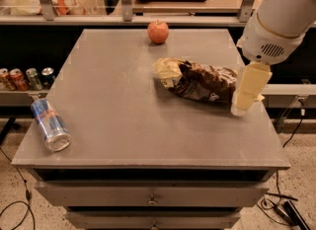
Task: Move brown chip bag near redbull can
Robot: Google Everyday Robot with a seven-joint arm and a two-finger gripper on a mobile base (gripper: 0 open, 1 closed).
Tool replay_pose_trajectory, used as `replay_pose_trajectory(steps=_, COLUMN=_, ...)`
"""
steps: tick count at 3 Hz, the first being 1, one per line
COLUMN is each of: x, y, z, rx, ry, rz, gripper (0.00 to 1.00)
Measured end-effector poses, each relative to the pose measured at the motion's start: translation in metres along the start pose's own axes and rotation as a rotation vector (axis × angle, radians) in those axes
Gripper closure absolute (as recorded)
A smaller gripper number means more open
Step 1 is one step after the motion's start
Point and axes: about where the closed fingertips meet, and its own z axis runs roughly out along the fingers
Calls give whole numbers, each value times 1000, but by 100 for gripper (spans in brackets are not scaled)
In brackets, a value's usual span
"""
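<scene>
The brown chip bag (200, 81) lies crinkled on the grey table (113, 91), right of centre, with a cream-yellow end pointing left. The redbull can (50, 124) lies on its side near the table's front left corner, silver top toward the front. My gripper (248, 90) hangs from the white arm (281, 17) at the table's right side. It is over the bag's right end and hides that end. The bag and the can are far apart.
A red apple (158, 31) sits at the table's back edge. A row of small cans (24, 78) stands on a low shelf to the left. A glass-fronted counter (148, 2) runs behind. Drawers (150, 199) are below the tabletop, and cables lie on the floor.
</scene>
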Motion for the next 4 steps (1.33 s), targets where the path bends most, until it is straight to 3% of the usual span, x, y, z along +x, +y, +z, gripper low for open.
replay_pose_trajectory(steps=1, x=-6, y=-13, z=32, rx=25, ry=52, rz=28, gripper=0)
replay_pose_trajectory(steps=2, x=-13, y=-26, z=60, rx=40, ry=61, rz=63, gripper=0)
replay_pose_trajectory(steps=4, x=-27, y=-57, z=95, rx=33, ry=66, rz=134, gripper=42)
